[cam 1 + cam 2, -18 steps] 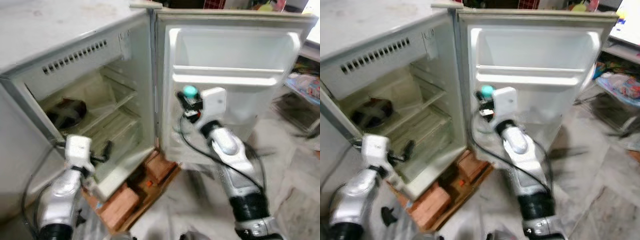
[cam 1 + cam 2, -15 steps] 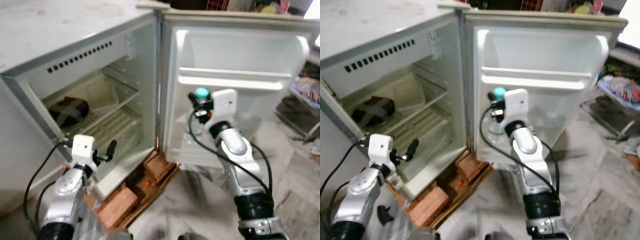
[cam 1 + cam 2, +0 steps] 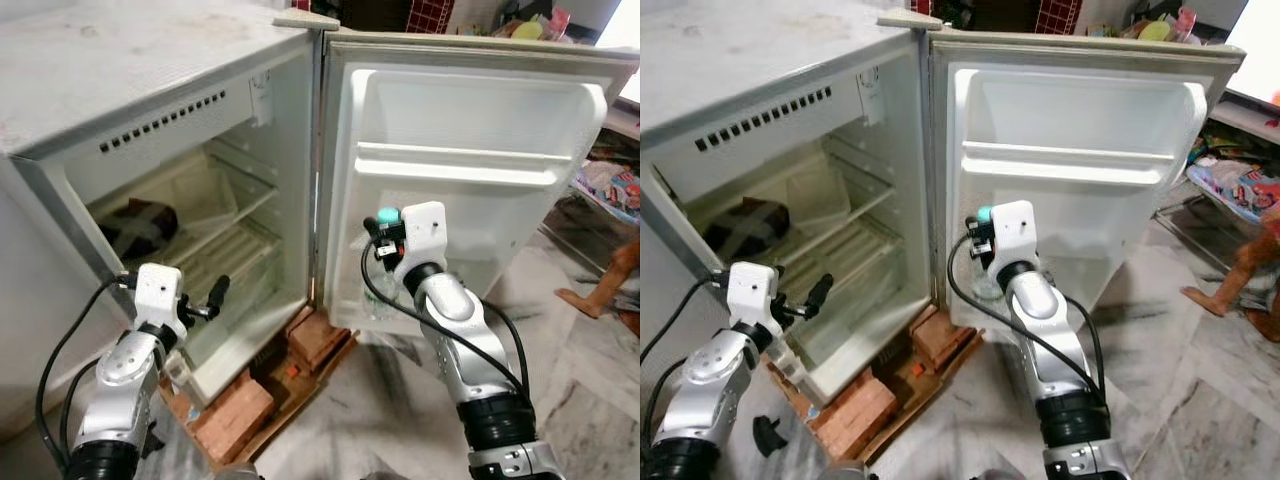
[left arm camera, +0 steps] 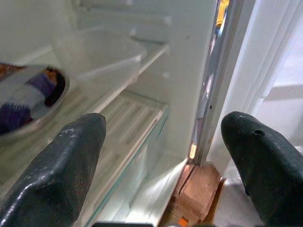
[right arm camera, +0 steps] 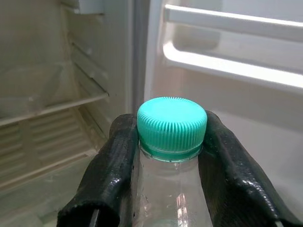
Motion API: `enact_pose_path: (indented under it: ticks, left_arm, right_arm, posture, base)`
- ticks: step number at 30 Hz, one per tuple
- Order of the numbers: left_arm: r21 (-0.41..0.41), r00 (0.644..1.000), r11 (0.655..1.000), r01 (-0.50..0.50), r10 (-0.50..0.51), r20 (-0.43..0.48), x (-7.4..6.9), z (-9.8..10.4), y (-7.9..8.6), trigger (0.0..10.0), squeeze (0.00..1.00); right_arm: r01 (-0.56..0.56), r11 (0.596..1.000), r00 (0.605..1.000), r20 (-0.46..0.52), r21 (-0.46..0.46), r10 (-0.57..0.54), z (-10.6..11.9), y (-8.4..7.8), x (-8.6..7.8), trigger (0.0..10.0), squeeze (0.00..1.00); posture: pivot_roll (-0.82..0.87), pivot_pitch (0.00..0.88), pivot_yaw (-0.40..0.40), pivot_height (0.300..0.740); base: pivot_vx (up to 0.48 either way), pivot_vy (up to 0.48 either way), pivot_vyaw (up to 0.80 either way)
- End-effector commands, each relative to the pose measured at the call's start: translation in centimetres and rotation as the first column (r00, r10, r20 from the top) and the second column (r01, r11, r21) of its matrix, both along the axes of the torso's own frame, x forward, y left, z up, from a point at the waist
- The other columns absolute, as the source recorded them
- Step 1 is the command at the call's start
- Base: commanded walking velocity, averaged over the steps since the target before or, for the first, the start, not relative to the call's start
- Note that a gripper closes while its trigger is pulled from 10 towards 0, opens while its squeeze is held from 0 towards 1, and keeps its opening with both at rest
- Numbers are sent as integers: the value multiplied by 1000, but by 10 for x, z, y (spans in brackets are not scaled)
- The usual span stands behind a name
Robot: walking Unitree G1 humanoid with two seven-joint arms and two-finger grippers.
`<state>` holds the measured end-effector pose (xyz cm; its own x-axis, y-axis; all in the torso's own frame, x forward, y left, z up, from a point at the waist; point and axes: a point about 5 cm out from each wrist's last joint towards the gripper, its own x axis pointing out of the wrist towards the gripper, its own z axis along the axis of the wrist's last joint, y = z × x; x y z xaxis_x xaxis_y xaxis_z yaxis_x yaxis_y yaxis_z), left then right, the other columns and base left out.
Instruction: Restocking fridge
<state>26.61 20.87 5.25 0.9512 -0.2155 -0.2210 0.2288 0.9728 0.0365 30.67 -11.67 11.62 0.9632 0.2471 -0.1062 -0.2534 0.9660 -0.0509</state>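
Note:
A small white fridge (image 3: 150,110) stands with its door (image 3: 470,170) swung wide. My right gripper (image 3: 383,228) is shut on the neck of a clear bottle (image 5: 173,198) with a teal cap (image 5: 172,123). It holds the bottle upright against the lower part of the door's inside. The bottle's body (image 3: 375,298) hangs down toward the lower door shelf. My left gripper (image 3: 213,297) is open in front of the fridge's lower shelves (image 4: 128,118), with nothing between its fingers (image 4: 61,165).
A dark bowl (image 3: 135,222) sits on the fridge's upper shelf beside a clear tub (image 4: 99,54). The fridge rests on red bricks (image 3: 235,410) and a wooden pallet. A person's leg (image 3: 610,280) and cluttered racks (image 3: 610,180) lie at the right.
The camera has shifted and the blur is gone. My right gripper has come lower and slightly left along the door with the bottle. The left gripper has stayed by the lower shelves.

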Motion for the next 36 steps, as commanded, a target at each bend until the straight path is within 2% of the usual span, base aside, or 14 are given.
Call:
enact_pose_path:
  ticks: [1, 6, 13, 27, 36]
  left_arm:
    - [14, 1000, 1000, 12, -12, 18, 3, 6, 0, 10000, 0]
    - [-11, 999, 1000, 28, -28, 19, 1, 4, -3, 10000, 0]
    - [-17, 999, 999, 32, -31, 15, -1, 3, -7, 10000, 0]
    - [-33, 1000, 999, 24, -24, -4, -5, 1, -7, 10000, 0]
    - [-29, 1000, 999, 17, -17, -15, -9, -1, -5, 10000, 0]
  right_arm:
    - [4, 1000, 1000, 13, -5, -4, 5, 3, 0, 10000, 0]
    - [8, 1000, 998, -59, -17, -9, -9, 0, -5, 10000, 0]
    - [17, 1000, 996, -91, -18, -18, -17, -6, -7, 10000, 0]
    - [18, 1000, 990, -140, -2, -18, -26, -7, -13, 10000, 0]
    - [-14, 998, 985, -174, 55, 24, -32, -8, -21, 10000, 0]
  posture:
    - [93, 19, -28, 740]
    - [94, 22, -31, 740]
    - [95, 25, -34, 740]
    - [93, 37, -38, 740]
    - [95, 40, -35, 740]
  base:
    - [371, 0, 0]
    - [367, 0, 0]
    - [339, 0, 0]
    - [0, 0, 0]
    - [0, 0, 0]
